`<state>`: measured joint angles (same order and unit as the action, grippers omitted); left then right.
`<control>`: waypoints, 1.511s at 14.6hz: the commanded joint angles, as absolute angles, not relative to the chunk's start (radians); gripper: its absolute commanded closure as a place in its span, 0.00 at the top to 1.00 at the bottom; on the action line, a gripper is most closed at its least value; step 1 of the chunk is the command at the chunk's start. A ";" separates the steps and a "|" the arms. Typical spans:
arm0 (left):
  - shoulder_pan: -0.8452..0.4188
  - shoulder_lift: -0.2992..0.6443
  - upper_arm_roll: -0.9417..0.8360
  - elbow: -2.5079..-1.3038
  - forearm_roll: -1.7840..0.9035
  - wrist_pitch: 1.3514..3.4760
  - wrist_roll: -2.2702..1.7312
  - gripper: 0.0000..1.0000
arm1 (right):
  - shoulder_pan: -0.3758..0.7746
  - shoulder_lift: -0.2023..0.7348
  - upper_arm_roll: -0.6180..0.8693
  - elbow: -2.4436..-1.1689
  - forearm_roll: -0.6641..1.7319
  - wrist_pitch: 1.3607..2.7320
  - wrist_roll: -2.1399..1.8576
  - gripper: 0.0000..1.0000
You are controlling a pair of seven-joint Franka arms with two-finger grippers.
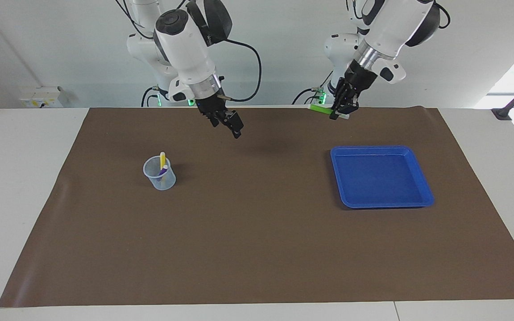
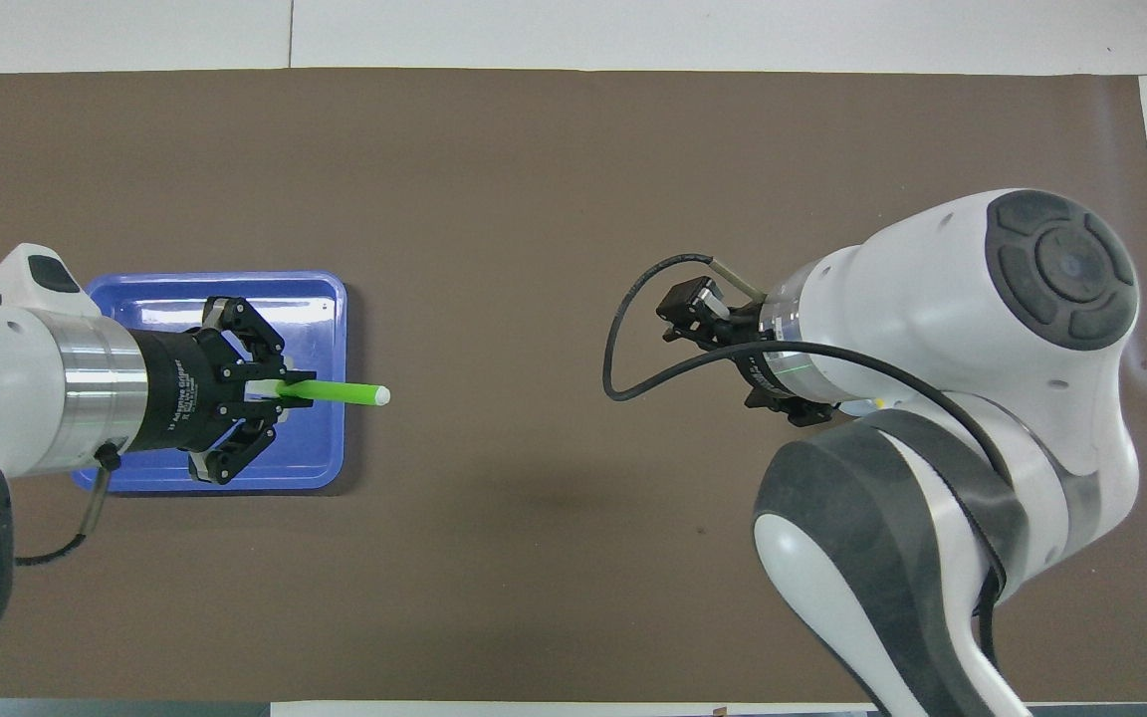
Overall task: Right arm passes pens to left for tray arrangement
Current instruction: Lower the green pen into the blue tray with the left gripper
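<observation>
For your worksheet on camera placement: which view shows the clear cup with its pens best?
The facing view. There the clear cup stands in full sight on the brown mat, with the yellow pen and purple pen upright inside. In the overhead view the right arm covers most of it.

You see a bright blue tray on a plain brown mat that covers a white bench. A green pen has a pale tip. A yellow pen and a purple pen stand in a clear cup. Both arms are white; the left hand and right hand are black.
</observation>
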<state>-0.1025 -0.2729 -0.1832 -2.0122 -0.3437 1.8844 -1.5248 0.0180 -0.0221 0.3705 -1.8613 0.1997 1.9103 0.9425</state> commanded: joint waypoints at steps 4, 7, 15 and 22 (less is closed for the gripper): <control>0.035 -0.218 -0.184 -2.089 -0.337 1.848 -0.831 0.00 | 0.006 -0.138 0.255 -2.081 0.084 1.922 0.407 1.00; 0.095 -0.125 -0.183 -2.079 -0.333 1.864 -0.507 0.00 | 0.006 -0.140 0.203 -2.149 0.045 2.023 0.255 1.00; 0.087 0.139 -0.184 -2.045 -0.114 2.069 -0.109 0.00 | 0.003 -0.055 0.187 -2.212 -0.164 2.239 0.138 0.83; 0.058 0.232 -0.186 -2.020 -0.043 2.158 -0.064 0.00 | 0.003 -0.055 0.187 -2.273 -0.294 2.327 0.133 0.70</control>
<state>0.0753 0.2096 -0.1902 -2.0401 -0.0663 2.1345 -0.0769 0.0106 -0.0411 0.1869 -2.2523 -0.2692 2.3032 0.1594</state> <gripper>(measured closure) 0.819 0.242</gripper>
